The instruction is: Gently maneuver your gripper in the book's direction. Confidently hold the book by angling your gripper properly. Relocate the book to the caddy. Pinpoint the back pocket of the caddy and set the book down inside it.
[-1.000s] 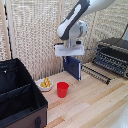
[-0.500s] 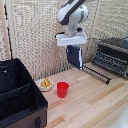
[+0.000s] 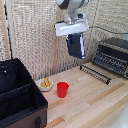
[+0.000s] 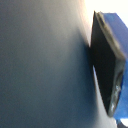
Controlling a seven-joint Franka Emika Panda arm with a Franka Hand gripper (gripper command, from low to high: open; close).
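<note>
While our gripper (image 3: 73,35) clamps the book (image 3: 76,46) aloft, we judge the next move leftward toward the caddy (image 3: 20,102).

I see soft, even daylight and mild blur outside; my wrist view is dim, smeared, glaring at one corner

The gripper (image 3: 75,36) holds the book (image 3: 76,46) high above the bench (image 3: 95,102), with open air beneath. Between it and the caddy (image 3: 20,97) stand a red cup (image 3: 62,89) and a small plate (image 3: 45,85). The toaster oven (image 3: 113,56) occupies the exterior view's right.
</note>
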